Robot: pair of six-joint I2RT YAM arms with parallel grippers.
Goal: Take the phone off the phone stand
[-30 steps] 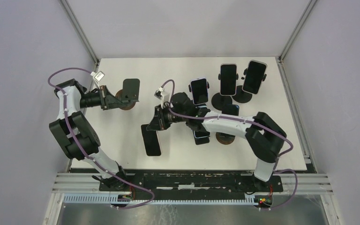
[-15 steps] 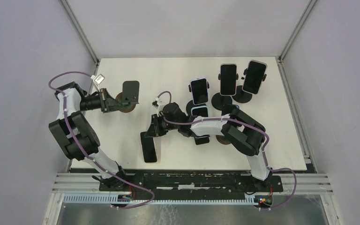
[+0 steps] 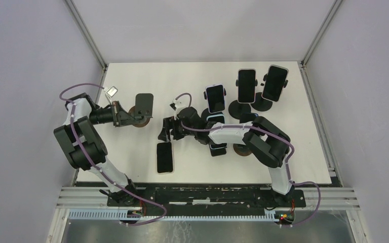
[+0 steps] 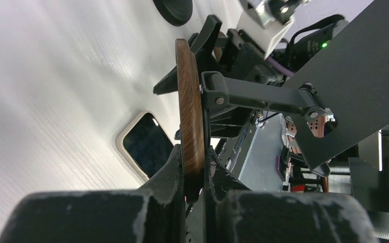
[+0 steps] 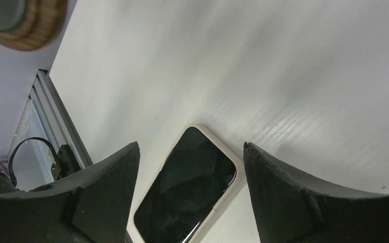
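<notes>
The phone (image 3: 165, 158), dark-screened in a pale case, lies flat on the white table (image 3: 131, 152) near the front. My right gripper (image 3: 166, 130) hovers just behind it, open and holding nothing. The right wrist view shows the phone (image 5: 187, 197) below and between my spread fingers (image 5: 106, 192), apart from both. The empty phone stand (image 3: 144, 104), a black plate on a round wooden base (image 3: 139, 122), stands left of centre. My left gripper (image 3: 126, 117) is shut on that base. In the left wrist view my left gripper (image 4: 195, 172) pinches the wooden disc (image 4: 190, 111) edge-on, with the phone (image 4: 147, 144) beyond.
Three more phones stand upright on stands at the back right (image 3: 215, 97) (image 3: 246, 85) (image 3: 275, 82). Another phone (image 3: 217, 121) and a wooden stand base (image 3: 243, 149) sit under my right arm. Grey walls close in the table on three sides.
My right gripper has opened and let go of the phone, which now lies flat on the table, and has come lower. My left gripper shifted slightly lower with the stand.
</notes>
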